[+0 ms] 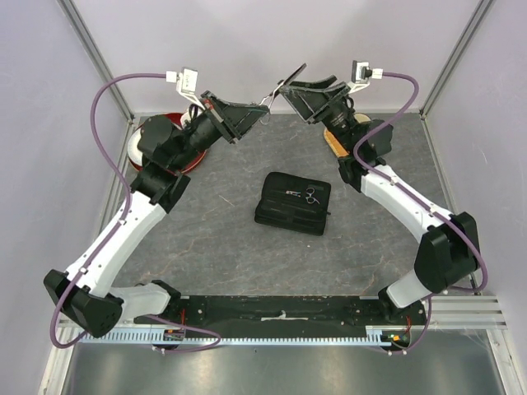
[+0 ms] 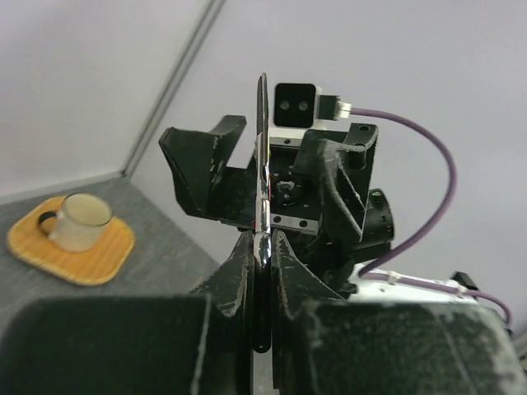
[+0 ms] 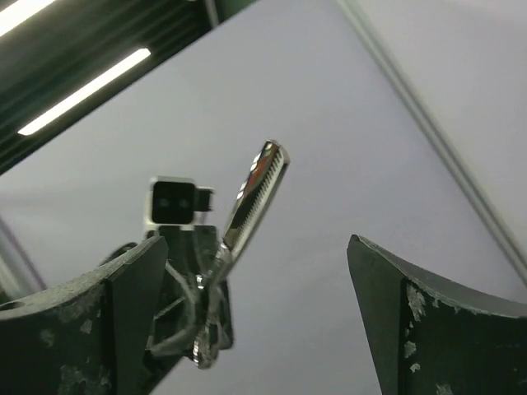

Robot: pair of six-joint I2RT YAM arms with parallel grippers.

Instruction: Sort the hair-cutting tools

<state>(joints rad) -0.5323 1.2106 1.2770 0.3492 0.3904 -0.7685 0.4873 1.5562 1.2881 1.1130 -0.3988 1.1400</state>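
Left pincer [image 2: 262, 247]: pressed together, pinching the held scissors [image 2: 262, 156] near the finger loops. The blade stands upright and edge-on at the centre of the left wrist frame.
Held scissors, blade: silver, with a toothed edge that shows in the right wrist view.
Right pincer [image 3: 255, 247]: spread wide and holding nothing. One of its fingers [image 3: 123, 321] is at lower left and the other at lower right of the right wrist frame. The toothed blade shows between them and touches neither.
Both pincers, top view: tips face each other at top centre of the frame, raised off the worktop [image 1: 214, 239]. The scissor loops sit just beside the left pincer tip.
Second scissors [image 1: 311, 195]: lying flat on the black zip case [image 1: 280, 216], toward its upper right part.
Black zip case: flat on the worktop at frame centre, well apart from both pincers.
Mug [image 2: 78, 220]: cream, upright on a wooden mat [image 2: 103, 259], lower left of the left wrist frame.
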